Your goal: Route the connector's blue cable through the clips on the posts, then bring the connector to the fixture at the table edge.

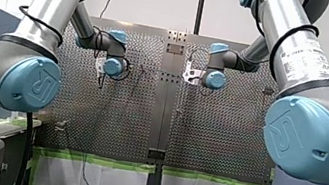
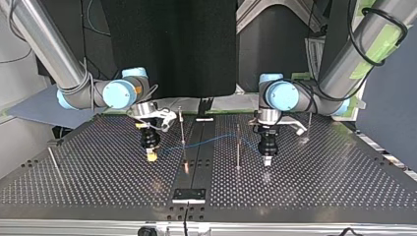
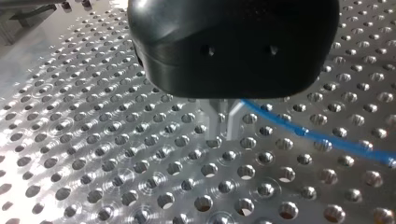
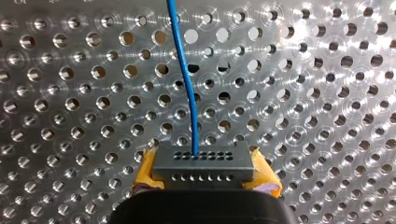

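Connector (image 4: 203, 164) is a small dark grey block w/ two rows of pin holes on its face. A single blue cable (image 4: 184, 79) leaves the upper row and runs straight ahead over the perforated table (image 4: 327, 116). My right gripper (image 4: 204, 173) is closed on the connector, yellow pads (image 4: 145, 170) pressed to both short ends.

In the top view the connector is beyond the fixture (image 2: 189, 195) and off to its left, well apart from it, just above the table. From there the cable passes the first post (image 2: 182, 129), straight beyond the fixture, then rises and crosses the second post (image 2: 238, 147), beyond and right of the fixture. It ends at my left gripper (image 2: 267, 160) — can't tell whether that one has it clamped. Whether the cable sits in a clip on either post is too small to read.
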Controlling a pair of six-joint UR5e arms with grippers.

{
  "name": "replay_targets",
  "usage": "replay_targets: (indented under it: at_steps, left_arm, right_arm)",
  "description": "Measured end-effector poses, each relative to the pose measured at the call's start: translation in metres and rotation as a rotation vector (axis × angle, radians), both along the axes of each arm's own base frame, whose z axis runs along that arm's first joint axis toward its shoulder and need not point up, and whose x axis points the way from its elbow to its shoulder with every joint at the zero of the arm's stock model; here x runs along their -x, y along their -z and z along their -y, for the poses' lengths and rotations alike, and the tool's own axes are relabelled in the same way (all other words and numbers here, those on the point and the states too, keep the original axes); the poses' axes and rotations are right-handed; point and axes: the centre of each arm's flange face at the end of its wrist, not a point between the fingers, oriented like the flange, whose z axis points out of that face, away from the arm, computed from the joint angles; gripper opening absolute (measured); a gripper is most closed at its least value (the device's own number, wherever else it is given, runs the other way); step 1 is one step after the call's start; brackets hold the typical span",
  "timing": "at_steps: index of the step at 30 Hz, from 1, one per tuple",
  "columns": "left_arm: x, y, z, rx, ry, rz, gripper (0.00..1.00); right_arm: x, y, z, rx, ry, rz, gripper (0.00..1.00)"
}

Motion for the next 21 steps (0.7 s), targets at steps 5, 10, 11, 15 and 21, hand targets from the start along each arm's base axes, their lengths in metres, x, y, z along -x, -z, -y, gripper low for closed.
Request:
replay_targets:
  at_steps: [5, 10, 11, 15, 21]
  left_arm:
    - [0.001, 0.002, -0.004, -0.004, -0.020, -0.022, 0.85]
    - [0.003, 0.007, -0.007, -0.039, -0.017, -0.060, 1.00]
    - [0.004, 0.007, -0.008, -0.047, -0.020, -0.068, 1.00]
    - [0.007, 0.010, -0.011, -0.080, -0.043, -0.102, 1.00]
    - [0.024, 0.019, -0.009, -0.102, -0.031, -0.170, 1.00]
  right_arm:
    - [-0.002, 0.001, -0.003, -0.010, -0.004, -0.008, 0.00]
    - [-0.003, 0.002, -0.005, -0.016, -0.006, -0.012, 0.00]
    - [-0.003, 0.002, -0.005, -0.017, -0.007, -0.013, 0.00]
    - [-0.003, 0.003, -0.006, -0.021, -0.007, -0.015, 0.00]
    - [-0.004, 0.003, -0.007, -0.026, -0.009, -0.016, 0.00]
